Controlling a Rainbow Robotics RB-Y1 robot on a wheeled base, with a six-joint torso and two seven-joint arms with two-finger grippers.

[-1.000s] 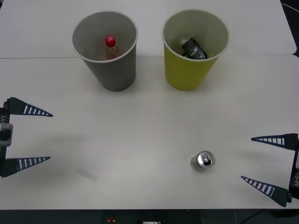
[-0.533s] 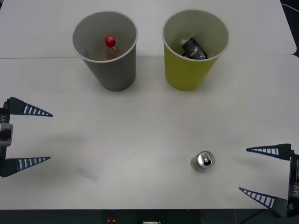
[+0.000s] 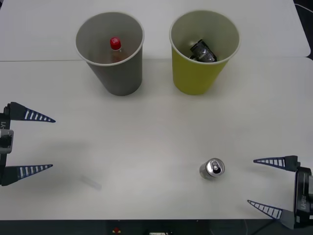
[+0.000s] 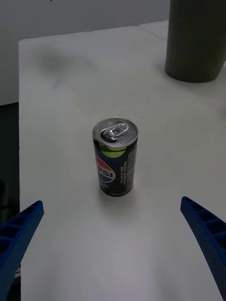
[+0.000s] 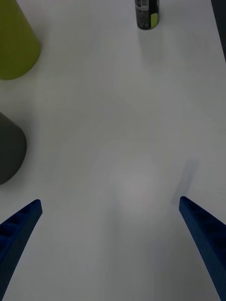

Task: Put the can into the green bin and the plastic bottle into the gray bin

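The can (image 3: 212,169) (image 4: 114,157) (image 5: 147,13), black with a silver top and a red-and-blue logo, stands upright on the white table near the front right. My right gripper (image 3: 250,185) is open just right of it, fingers pointing at the can. The plastic bottle (image 3: 116,49) with its red cap stands inside the gray bin (image 3: 117,76) (image 4: 195,42) (image 5: 10,148) at the back left. Beside it, the green bin (image 3: 195,73) (image 5: 14,42) holds a misshapen dark can (image 3: 203,51). My left gripper (image 3: 53,143) waits open at the left edge.
The table's front edge (image 3: 156,219) runs just below the can and my right gripper. A seam (image 3: 39,60) crosses the table behind the bins. Bare table lies between the can and the bins.
My right gripper has moved toward the table's front edge and slightly left, closer to the can's level. The left arm, the can and both bins have stayed put.
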